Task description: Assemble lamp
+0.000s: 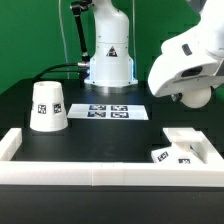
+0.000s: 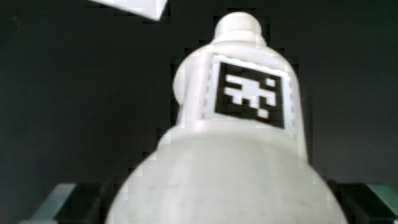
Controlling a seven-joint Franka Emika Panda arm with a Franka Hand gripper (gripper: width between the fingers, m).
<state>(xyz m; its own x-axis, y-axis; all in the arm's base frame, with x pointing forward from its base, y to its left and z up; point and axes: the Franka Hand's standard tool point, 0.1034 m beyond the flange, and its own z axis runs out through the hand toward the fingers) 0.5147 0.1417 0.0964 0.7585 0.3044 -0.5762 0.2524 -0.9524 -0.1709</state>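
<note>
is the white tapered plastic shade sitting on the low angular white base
No: the shade stands alone at the exterior view's left, the base lies apart at its right.

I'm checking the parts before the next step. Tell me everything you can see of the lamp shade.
The lamp shade is a white, plastic-looking tapered cup. It stands upright, wider end down, on the black table, on the exterior view's left. Black-and-white square tags show on its side. Only the table touches it, and it stands apart from the marker board.
</note>
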